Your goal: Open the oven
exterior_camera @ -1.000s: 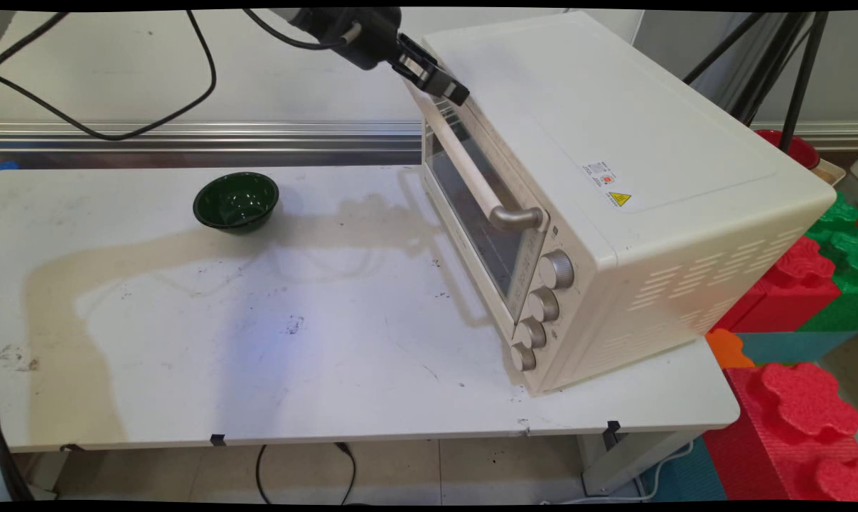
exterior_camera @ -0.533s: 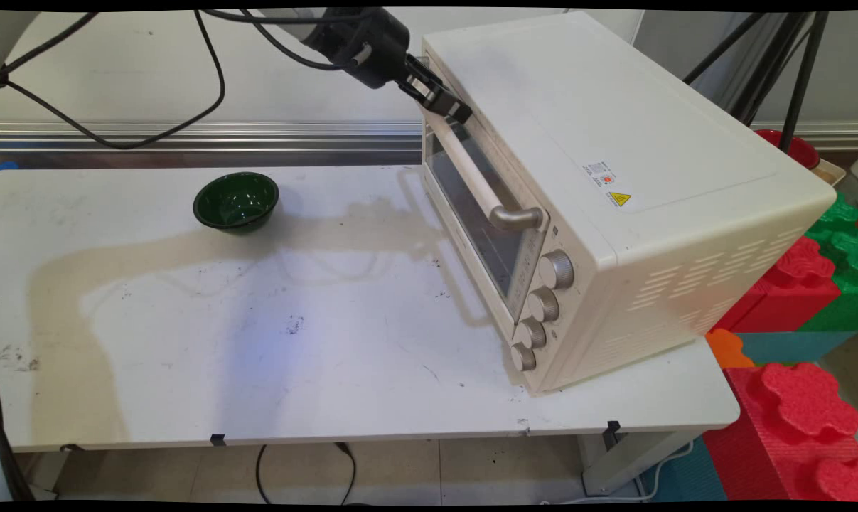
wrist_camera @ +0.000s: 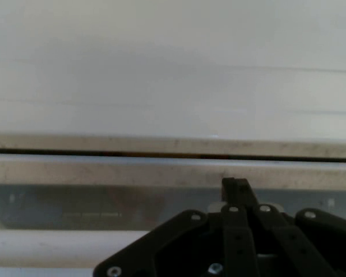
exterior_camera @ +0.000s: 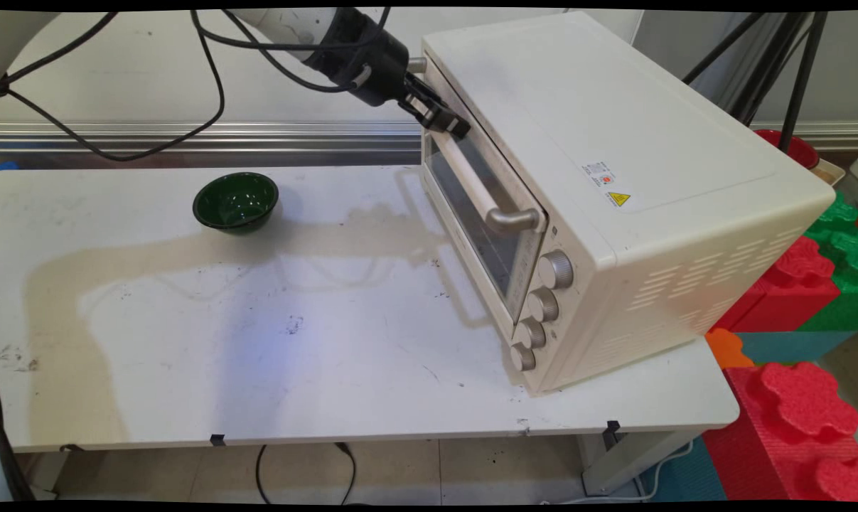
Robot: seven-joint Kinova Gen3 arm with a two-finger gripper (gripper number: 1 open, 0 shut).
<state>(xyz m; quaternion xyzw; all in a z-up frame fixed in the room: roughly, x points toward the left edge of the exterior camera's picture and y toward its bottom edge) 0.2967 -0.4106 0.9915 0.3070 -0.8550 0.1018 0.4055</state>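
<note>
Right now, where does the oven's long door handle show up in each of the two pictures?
Main view: the door handle runs diagonally across the toaster oven's front, upper centre; the end effector is at its far end.
Hand view: a pale bar along the bottom left, behind the end effector's black linkage.
Shared landmark: the glass door window beside the handle.

The oven (exterior_camera: 613,185) stands on the worktop's (exterior_camera: 258,355) right; the bowl (exterior_camera: 236,202) sits left, behind centre, well apart.
</note>
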